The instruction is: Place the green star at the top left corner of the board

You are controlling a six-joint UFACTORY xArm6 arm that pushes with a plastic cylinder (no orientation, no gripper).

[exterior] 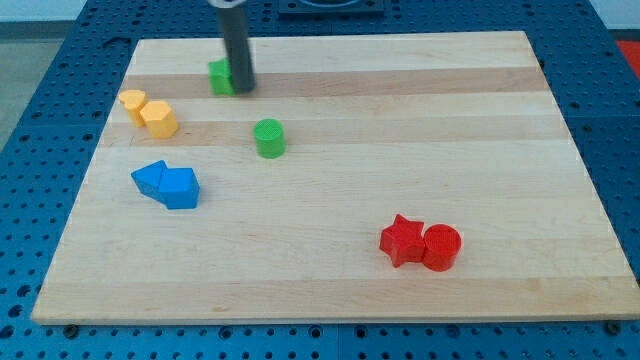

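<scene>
Beside my tip (243, 88) (touching), green star (219, 76)

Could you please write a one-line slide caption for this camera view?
My tip touches the green star from the view's right, near the board's top left.

Board (400, 130): pale wood, smooth, matt, plank seams visible. Rod: dark, matt; my tip (241, 88) touches green star (220, 77), plastic-looking. Blue table (40, 60) beneath: perforated.

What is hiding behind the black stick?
A green block peeks out at the rod's left side. Only its left part shows; the rest is covered, so its shape is unclear. My tip sits against its right side on the board.
</scene>
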